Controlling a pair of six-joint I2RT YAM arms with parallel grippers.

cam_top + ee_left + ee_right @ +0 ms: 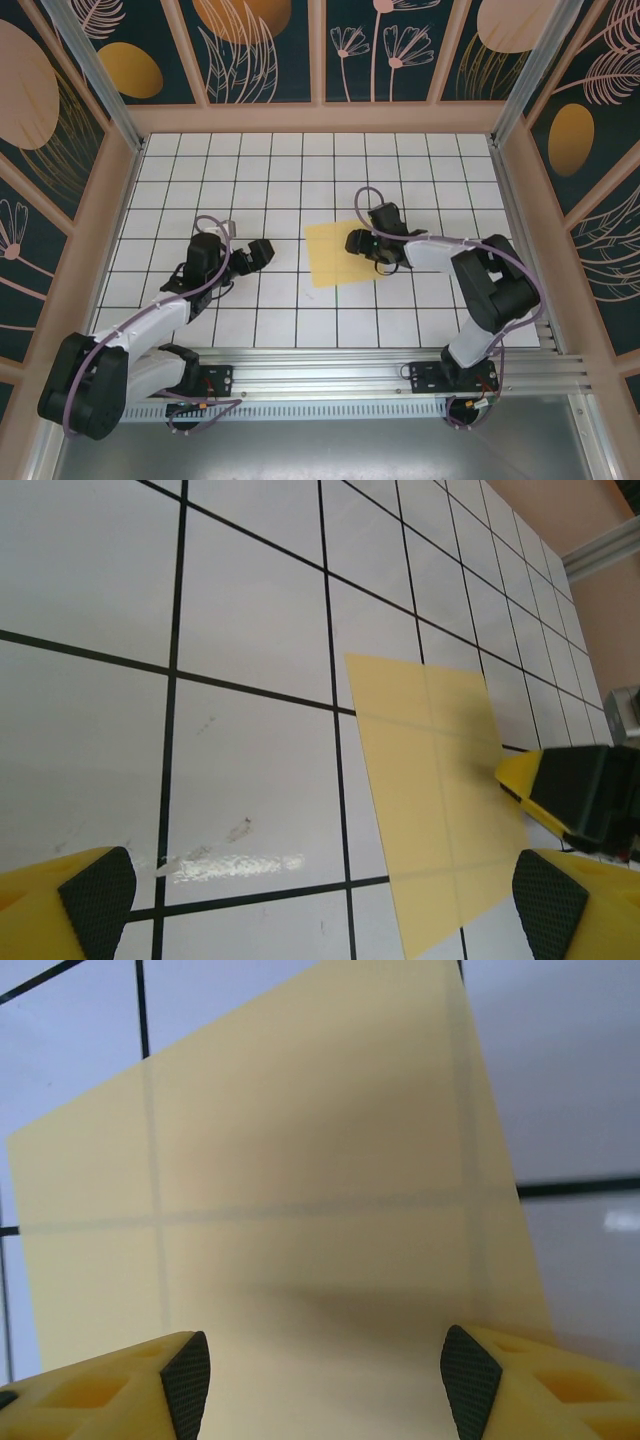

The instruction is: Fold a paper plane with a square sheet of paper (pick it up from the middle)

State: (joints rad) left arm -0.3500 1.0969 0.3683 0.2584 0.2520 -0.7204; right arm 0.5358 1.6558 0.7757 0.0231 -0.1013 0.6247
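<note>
The bench (300, 170) is a white grid closed by patterned walls (260, 50) at the back and on both sides, with a metal rail (330, 365) along the near edge. Most tiles are bare, so there is free room all around the middle. One square sheet of paper (325, 255) lies flat a little right of the centre, turned slightly against the grid lines, and its edges are well apart from the walls.

The right jaws stand over the right part of the sheet (300, 1190). They are parted, with the pads (187, 1385) over the yellow paper. Whether they touch the paper is not clear. The left jaws are spread wide and hold nothing. They are near the left edge of the sheet (430, 780) but apart from it.

Count: one sheet, two pairs of jaws, and two arms, the left arm (150, 325) and the right arm (480, 285).
</note>
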